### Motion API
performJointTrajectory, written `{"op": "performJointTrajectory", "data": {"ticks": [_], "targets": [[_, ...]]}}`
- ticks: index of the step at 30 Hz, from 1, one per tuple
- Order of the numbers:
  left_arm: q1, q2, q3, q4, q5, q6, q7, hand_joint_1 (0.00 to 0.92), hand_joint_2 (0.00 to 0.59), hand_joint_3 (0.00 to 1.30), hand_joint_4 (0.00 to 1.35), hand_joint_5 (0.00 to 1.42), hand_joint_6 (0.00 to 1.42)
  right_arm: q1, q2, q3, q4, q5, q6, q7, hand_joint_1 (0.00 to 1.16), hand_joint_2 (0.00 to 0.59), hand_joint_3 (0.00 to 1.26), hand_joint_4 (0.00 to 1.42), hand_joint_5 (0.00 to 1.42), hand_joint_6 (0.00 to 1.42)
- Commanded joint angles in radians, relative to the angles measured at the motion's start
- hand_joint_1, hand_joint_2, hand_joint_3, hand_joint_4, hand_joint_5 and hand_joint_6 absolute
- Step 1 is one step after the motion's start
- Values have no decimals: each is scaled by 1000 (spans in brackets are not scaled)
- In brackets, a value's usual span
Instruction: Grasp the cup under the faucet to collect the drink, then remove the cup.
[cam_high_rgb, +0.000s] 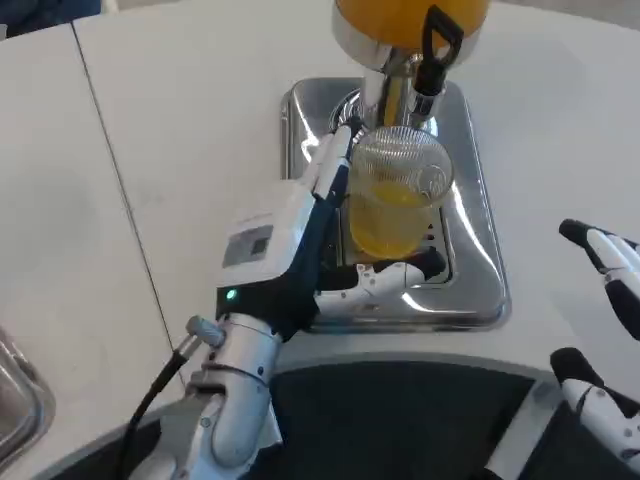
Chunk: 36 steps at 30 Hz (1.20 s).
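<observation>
The ribbed clear glass cup (398, 200), part-filled with orange drink, stands on the steel drip tray (478, 250) under the faucet (432, 55). The left hand (330, 235) is spread beside it, gripping nothing; it should close squarely before lifting.

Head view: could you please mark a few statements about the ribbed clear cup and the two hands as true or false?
1. The ribbed clear plastic cup holds orange drink in its lower part. True.
2. The cup lies tipped over on the white table. False: it stands upright on the shiny steel drip tray, under the black-handled faucet.
3. The left hand is beside the cup, its fingers reaching along the cup's side. True.
4. The right hand holds the cup. False: it is off to the side, fingers apart, holding nothing.
</observation>
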Motion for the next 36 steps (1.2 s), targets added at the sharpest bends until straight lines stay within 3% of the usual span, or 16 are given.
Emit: {"op": "performJointTrajectory", "data": {"ticks": [1, 13, 25, 36], "targets": [[-37, -29, -13, 56, -14, -23, 30, 221, 45, 0, 0, 261, 294, 2, -3, 0, 8, 0, 1, 9, 256, 518, 0, 0, 0, 0], [-119, -66, 0, 202, -57, -46, 106, 253, 47, 0, 31, 329, 360, 3, -5, 0, 0, 11, 22, 39, 256, 518, 0, 0, 0, 0], [-150, -87, -17, 271, -77, -75, 156, 342, 54, 85, 146, 496, 617, -30, -3, 9, -14, 12, 78, 79, 263, 512, 0, 0, 0, 0], [-144, -100, -58, 276, -56, -60, 173, 345, 49, 89, 148, 479, 583, -57, -4, 6, -13, 31, 148, 97, 256, 508, 0, 0, 0, 0]]}}
